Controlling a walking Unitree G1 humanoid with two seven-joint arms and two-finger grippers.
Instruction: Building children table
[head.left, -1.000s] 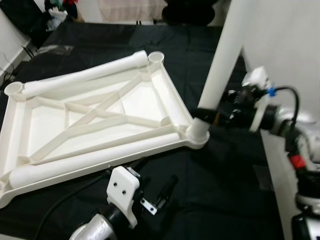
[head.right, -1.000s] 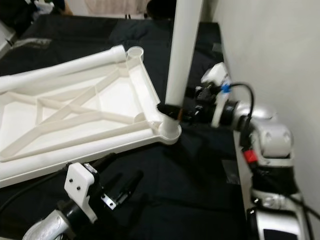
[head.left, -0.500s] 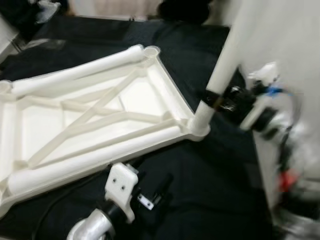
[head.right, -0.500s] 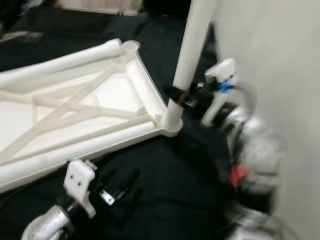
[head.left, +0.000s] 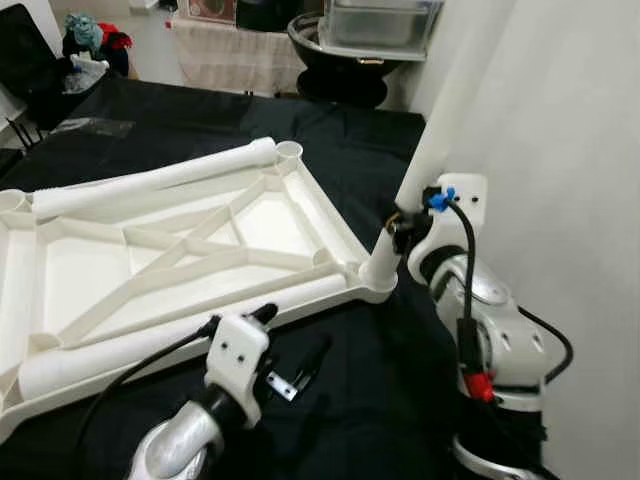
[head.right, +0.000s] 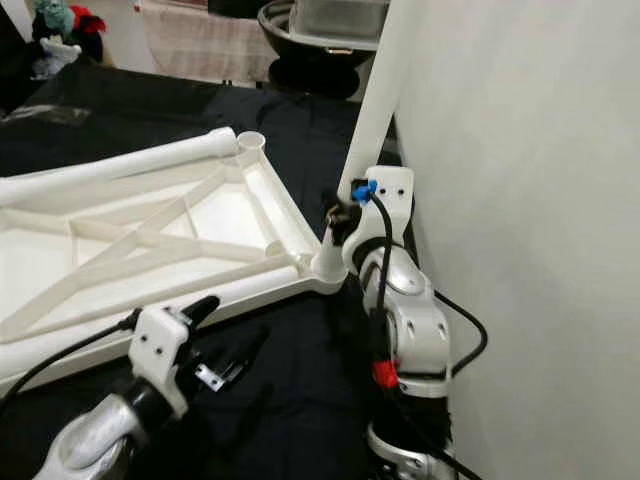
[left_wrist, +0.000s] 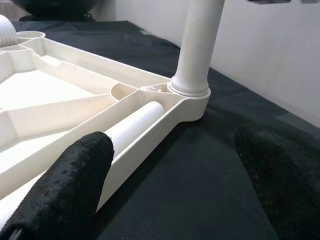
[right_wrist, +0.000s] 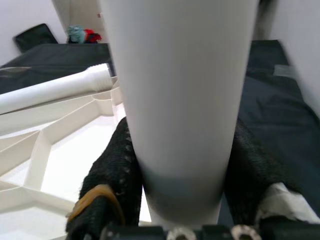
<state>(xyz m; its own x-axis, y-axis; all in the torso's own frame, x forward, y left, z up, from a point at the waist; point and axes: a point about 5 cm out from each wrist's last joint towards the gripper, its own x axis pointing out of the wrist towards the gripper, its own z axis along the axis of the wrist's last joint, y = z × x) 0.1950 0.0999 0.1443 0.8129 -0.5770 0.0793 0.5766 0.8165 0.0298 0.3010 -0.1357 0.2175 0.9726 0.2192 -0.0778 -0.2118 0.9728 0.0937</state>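
1. Two eye views show one scene: a white plastic table top (head.left: 180, 250) lies upside down on a black cloth (head.left: 360, 400), its ribbed underside facing up.
   - One white leg (head.left: 440, 130) stands upright in the corner socket (head.left: 378, 280) at about 3 o'clock of the panel, leaning slightly away from it.
   - The right gripper (head.left: 400, 232) has its fingers clamped on that leg just above the socket, and the silver right arm (head.left: 490, 330) rises from about 5 o'clock.
   - Two loose legs lie flat on the panel: a far leg (head.left: 150, 182) along the 12 o'clock edge and a near leg (head.left: 180, 335) along the 6 o'clock edge.
   - The left gripper (head.left: 285, 355) hangs over the cloth just beside the near edge, touching nothing.
   - A white wall (head.left: 570, 150) stands at 3 o'clock; a dark bowl-shaped thing (head.left: 340, 60) sits at 12 o'clock.
2. Left wrist view: the left gripper's black fingers (left_wrist: 65, 185) stand well apart with nothing between them. Beyond them are the near leg's end (left_wrist: 140, 120), the panel's edge, and the upright leg seated in its socket (left_wrist: 190, 95) on the cloth.
3. Right wrist view: the upright leg (right_wrist: 180, 90) sits between the two black fingers (right_wrist: 115, 175), which press against it on both sides. Behind it lie the ribbed panel and the far leg's threaded end (right_wrist: 95, 80).
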